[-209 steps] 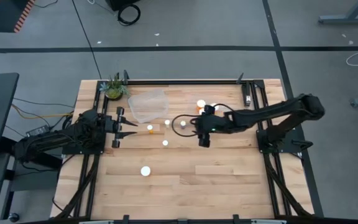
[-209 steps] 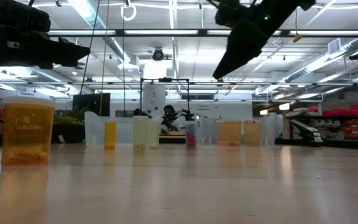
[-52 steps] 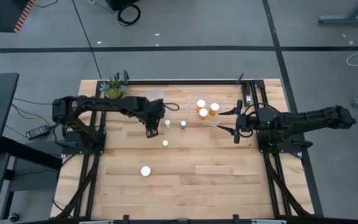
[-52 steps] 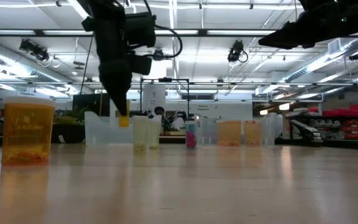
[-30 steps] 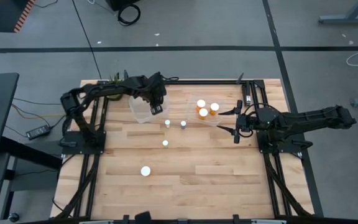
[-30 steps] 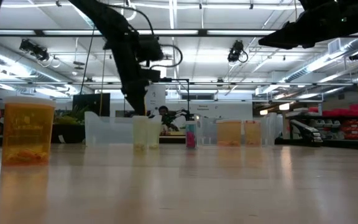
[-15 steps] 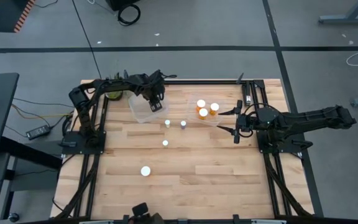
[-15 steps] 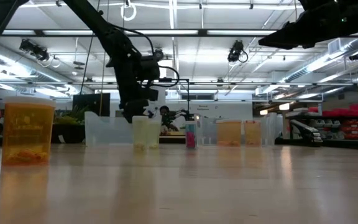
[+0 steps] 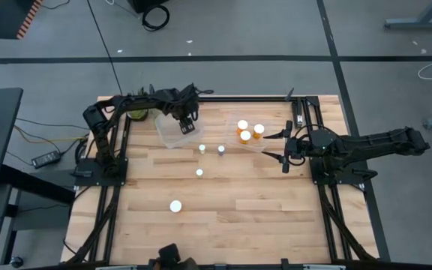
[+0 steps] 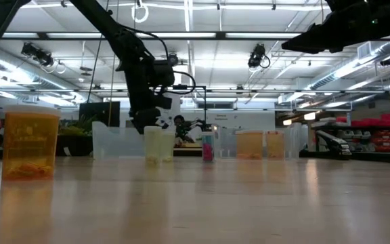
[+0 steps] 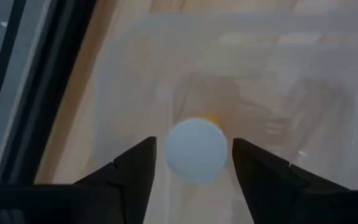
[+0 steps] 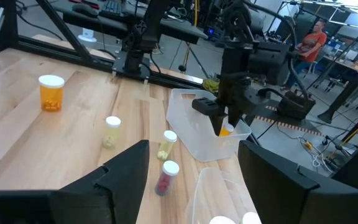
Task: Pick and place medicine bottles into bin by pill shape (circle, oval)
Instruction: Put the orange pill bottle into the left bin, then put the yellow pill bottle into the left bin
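Bottle [image 11: 196, 149], round white cap, orange body

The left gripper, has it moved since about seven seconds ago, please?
Yes. The left gripper now sits over the clear bin near the potted plant, away from the table's left edge.

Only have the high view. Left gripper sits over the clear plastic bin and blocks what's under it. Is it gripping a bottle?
Observer: Left wrist view: the left gripper has its fingers either side of a white-capped orange medicine bottle, slim gaps both sides, no grip.
Operator: Bottle inside the bin?
Observer: Yes, the clear plastic bin has its walls around it.
Operator: Right gripper?
Observer: Right wrist view: the right gripper is open, nothing between its fingers.
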Tool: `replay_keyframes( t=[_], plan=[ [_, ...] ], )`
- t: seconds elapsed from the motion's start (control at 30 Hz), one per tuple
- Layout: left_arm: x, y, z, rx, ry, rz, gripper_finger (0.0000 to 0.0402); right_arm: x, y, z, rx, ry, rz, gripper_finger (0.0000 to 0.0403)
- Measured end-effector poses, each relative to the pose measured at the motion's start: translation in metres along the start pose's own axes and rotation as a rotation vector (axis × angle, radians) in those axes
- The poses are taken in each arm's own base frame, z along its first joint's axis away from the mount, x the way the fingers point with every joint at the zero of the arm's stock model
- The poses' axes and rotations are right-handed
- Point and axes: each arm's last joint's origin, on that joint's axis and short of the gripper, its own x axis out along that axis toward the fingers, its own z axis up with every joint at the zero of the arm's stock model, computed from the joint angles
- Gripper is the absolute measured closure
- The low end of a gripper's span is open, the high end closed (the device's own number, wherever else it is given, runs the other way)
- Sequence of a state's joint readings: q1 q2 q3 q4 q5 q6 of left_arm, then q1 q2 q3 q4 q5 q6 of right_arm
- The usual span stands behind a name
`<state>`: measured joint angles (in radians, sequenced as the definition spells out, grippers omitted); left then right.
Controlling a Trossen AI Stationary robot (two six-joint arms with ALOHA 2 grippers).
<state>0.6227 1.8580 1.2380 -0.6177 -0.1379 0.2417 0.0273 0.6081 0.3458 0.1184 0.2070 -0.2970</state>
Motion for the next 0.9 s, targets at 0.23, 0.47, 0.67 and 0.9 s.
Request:
replay_keyframes(
  t=[0.23,0.47,0.67,0.9],
  plan=[
    [-0.023,0.001,0.014,0.009,0.032,-0.013,0.0166,0.0,0.0,0.0,0.0,0.0,0.0,0.0149],
    [-0.055,-0.012,0.036,0.038,-0.005,-0.027,0.0169,0.0,0.0,0.0,0.0,0.0,0.0,0.0149],
    [-0.075,-0.048,0.047,0.052,-0.028,-0.114,0.0163,0.0,0.0,0.0,-0.001,0.004,0.001,0.0149],
    [-0.086,-0.097,0.05,0.13,-0.071,-0.161,0.0162,0.0,0.0,0.0,0.0,0.004,0.001,0.0149]
  ],
)
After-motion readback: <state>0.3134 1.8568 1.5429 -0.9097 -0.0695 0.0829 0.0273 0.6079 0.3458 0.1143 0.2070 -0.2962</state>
